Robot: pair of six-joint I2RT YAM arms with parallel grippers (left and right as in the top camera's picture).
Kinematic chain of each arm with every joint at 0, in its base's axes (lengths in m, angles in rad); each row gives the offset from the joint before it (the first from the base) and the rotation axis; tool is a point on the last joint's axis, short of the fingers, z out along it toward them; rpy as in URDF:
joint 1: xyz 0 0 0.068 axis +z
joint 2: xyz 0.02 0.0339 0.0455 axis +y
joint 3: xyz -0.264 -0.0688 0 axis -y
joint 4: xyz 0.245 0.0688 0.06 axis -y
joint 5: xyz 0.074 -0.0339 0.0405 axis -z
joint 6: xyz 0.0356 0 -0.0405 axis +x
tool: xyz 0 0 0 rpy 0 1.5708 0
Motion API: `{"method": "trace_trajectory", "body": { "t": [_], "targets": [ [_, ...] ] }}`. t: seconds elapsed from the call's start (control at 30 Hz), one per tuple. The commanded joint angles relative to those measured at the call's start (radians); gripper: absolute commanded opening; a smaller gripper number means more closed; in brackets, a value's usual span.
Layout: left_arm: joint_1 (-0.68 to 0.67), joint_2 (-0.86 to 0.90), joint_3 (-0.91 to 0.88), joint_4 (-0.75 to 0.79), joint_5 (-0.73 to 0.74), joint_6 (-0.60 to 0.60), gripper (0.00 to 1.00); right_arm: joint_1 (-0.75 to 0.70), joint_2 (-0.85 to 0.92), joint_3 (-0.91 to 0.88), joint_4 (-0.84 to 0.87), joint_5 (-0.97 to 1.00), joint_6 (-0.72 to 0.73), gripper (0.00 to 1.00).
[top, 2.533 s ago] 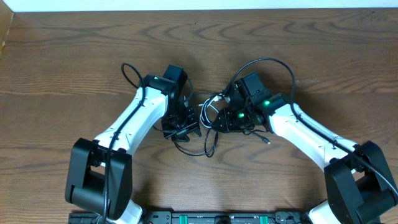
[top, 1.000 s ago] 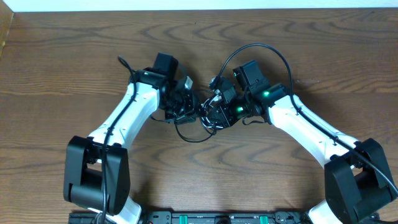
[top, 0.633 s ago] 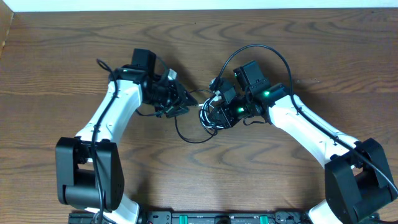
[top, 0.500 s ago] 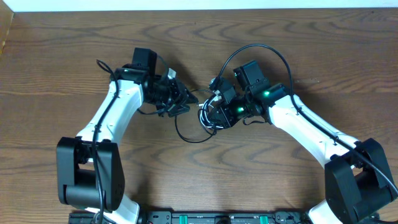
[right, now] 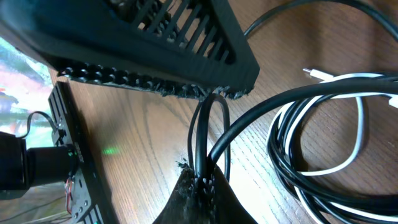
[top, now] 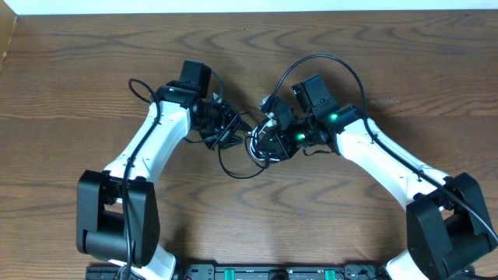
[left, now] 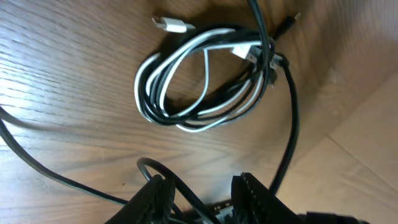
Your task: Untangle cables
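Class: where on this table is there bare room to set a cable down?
Bare: the far strip of table beyond the left arm and right arm; the near patch between their bases. Crowded: the middle, around the cables.

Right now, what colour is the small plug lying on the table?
The plug is white; the left wrist view shows it best.

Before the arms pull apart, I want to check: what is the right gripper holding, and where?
The right gripper is shut on a black cable, pinching a narrow doubled-over loop of it.
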Motion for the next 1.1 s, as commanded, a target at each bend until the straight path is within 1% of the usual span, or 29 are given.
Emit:
{"method": "trace_trajectory", "body": {
  "t": [0.0,0.13,0.23,0.3,0.33,0.47,0.5,0.53,0.57,0.6,0.63,0.7,0.73,0.8,0.9,1.0,1.07],
  "targets": [
    [0.002,-0.021,0.024,-0.001,-0.039,-0.037,0.38,0.000,-0.001,0.014,0.005,-0.056,-0.035,0.01],
    [0.002,-0.021,0.024,0.005,-0.039,-0.076,0.37,0.000,-0.001,0.014,0.010,-0.105,-0.061,0.01],
    [0.002,-0.021,0.024,0.006,0.003,-0.090,0.26,0.000,-0.001,0.014,0.016,-0.105,-0.071,0.01],
    [0.002,-0.021,0.024,0.006,0.052,-0.092,0.11,0.000,-0.001,0.014,0.019,-0.105,-0.077,0.01],
    [0.002,-0.021,0.024,0.005,0.079,-0.092,0.08,0.000,-0.001,0.014,0.021,-0.105,-0.080,0.01],
    [0.003,-0.021,0.024,0.011,0.093,-0.091,0.07,0.000,-0.001,0.014,0.040,-0.105,-0.079,0.01],
    [0.003,-0.021,0.024,0.018,0.093,-0.092,0.07,-0.002,-0.001,0.014,0.050,-0.105,-0.079,0.02],
    [0.005,-0.021,0.024,0.025,0.094,-0.092,0.07,-0.005,-0.001,0.014,0.060,-0.105,-0.079,0.08],
    [0.005,-0.021,0.024,0.033,0.095,-0.092,0.07,-0.010,-0.001,0.014,0.073,-0.105,-0.078,0.18],
    [0.005,-0.021,0.024,0.043,0.100,-0.098,0.07,-0.020,-0.001,0.014,0.092,-0.106,-0.066,0.31],
    [0.005,-0.021,0.024,0.046,0.101,-0.110,0.07,-0.030,-0.001,0.015,0.104,-0.109,-0.056,0.36],
    [0.005,-0.021,0.024,0.051,0.101,-0.132,0.07,-0.050,-0.001,0.015,0.111,-0.109,-0.039,0.39],
    [0.006,-0.021,0.024,0.066,0.102,-0.143,0.07,-0.071,-0.001,0.015,0.110,-0.127,-0.034,0.43],
    [0.006,-0.021,0.024,0.085,0.105,-0.154,0.07,-0.096,-0.001,0.015,0.102,-0.191,-0.034,0.46],
    [0.010,-0.021,0.024,0.095,0.105,-0.209,0.07,-0.122,-0.001,0.015,0.079,-0.304,-0.055,0.45],
    [0.019,-0.021,0.024,0.108,0.104,-0.216,0.07,-0.133,-0.001,0.015,0.023,-0.278,-0.093,0.46],
    [0.021,-0.021,0.024,0.105,0.095,-0.162,0.07,-0.132,-0.001,0.015,-0.018,-0.216,-0.098,0.45]
  ]
}}
